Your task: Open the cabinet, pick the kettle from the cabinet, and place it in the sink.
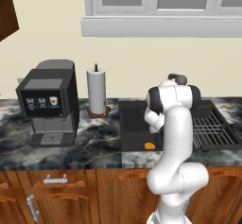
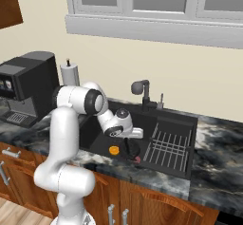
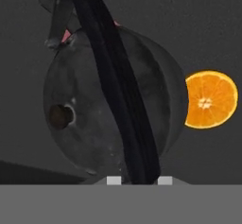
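The squat dark kettle [image 3: 85, 95] is seen from above in the hand view, its arched black handle running down between my fingertips. My gripper [image 3: 139, 180] is shut on that handle. In the right base view the gripper [image 2: 130, 141] reaches down into the dark grey sink [image 2: 95, 134], with the kettle [image 2: 132, 150] low in the basin beneath it. The sink [image 1: 134, 124] lies behind my arm in the left base view. A reddish-brown piece of the cabinet [image 1: 7, 10] shows at the top left.
An orange slice [image 3: 210, 99] lies on the sink floor beside the kettle [image 2: 114, 150]. A wire dish rack [image 2: 168, 148] fills the basin's right part. The faucet [image 2: 142, 89] stands behind. A coffee machine [image 1: 47, 102] and paper towel roll [image 1: 96, 93] stand left.
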Controlling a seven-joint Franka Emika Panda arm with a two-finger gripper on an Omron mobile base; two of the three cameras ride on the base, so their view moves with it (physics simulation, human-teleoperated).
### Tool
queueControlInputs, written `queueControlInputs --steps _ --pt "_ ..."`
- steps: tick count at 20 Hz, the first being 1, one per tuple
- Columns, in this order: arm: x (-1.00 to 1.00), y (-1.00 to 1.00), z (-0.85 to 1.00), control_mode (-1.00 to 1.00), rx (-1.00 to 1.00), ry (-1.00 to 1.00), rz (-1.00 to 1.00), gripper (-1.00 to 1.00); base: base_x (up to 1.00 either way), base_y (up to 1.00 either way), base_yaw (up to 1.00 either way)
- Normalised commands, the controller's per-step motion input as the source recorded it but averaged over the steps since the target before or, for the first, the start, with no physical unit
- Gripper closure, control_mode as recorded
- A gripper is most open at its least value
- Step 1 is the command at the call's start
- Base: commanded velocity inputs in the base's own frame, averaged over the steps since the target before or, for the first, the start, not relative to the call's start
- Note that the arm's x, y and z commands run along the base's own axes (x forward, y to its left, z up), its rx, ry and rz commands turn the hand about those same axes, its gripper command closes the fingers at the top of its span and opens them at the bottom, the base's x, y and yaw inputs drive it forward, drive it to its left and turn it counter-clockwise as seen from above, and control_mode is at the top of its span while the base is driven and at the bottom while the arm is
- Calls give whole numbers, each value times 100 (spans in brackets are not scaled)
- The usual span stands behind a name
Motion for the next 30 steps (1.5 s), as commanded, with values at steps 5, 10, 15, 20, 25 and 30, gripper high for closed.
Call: queueControlInputs --steps 5,10,15,20,25,30 --pt "-2 -17 -16 -100 0 0 -8 -100 0 0 0" --pt "-12 -7 -7 -100 0 0 -9 -100 0 0 0" --pt "-10 -2 0 -100 0 0 -11 -100 0 0 0" --pt "-11 7 5 -100 0 0 -5 -100 0 0 0" --pt "-9 18 16 -100 0 -2 0 -100 0 0 0" --pt "-4 21 18 -100 0 -6 0 -100 0 0 0"
